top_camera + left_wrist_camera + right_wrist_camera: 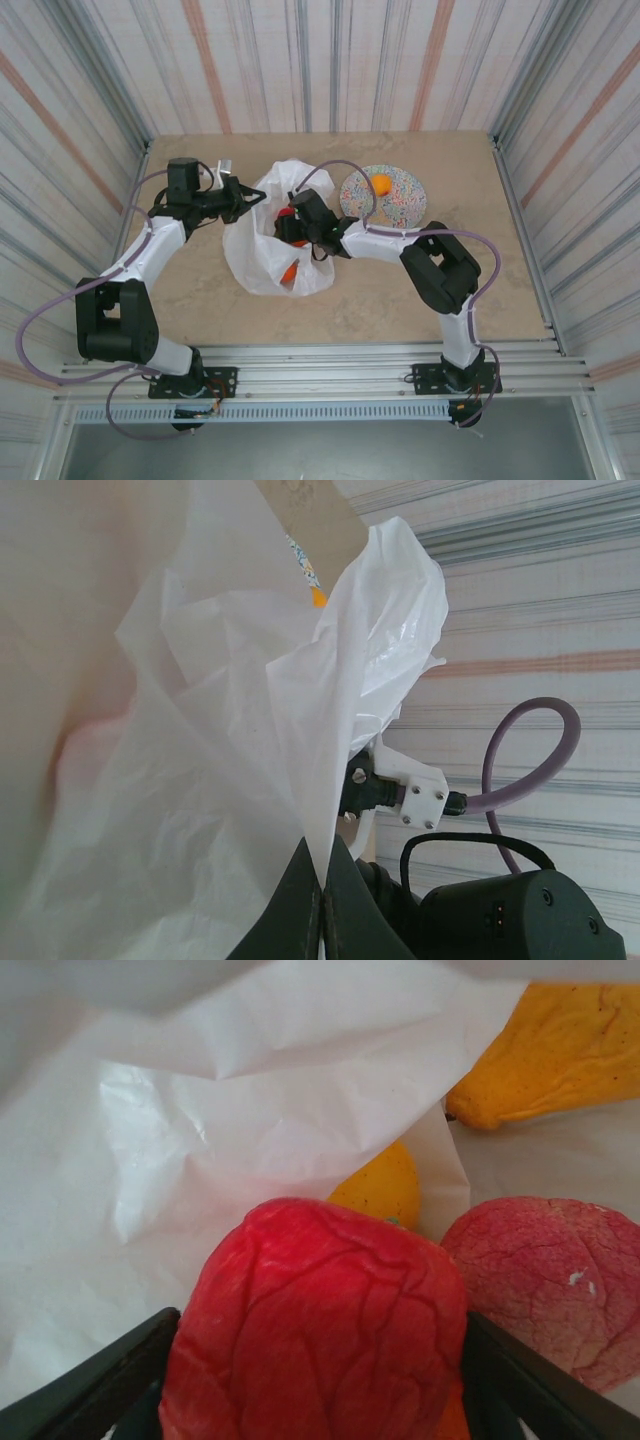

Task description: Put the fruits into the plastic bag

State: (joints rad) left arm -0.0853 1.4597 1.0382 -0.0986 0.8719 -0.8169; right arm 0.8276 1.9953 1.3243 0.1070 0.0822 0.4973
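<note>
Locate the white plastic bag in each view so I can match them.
Top external: plastic bag at table centre, between both arms.
Left wrist: plastic bag across left and centre, pinched by left gripper.
Right wrist: plastic bag behind the red fruit.
Shared landmark: speckled plate, right of bag from above; sliver at left wrist's top.

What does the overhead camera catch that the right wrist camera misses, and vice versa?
Overhead: the left gripper pinching the crinkly white plastic bag, and a small orange fruit on the round speckled multicoloured plate. Right wrist: a pink wrinkled fruit and a yellow-orange pear inside. Shared: the bag and the wrinkled red fruit between the right gripper's fingers.
</note>
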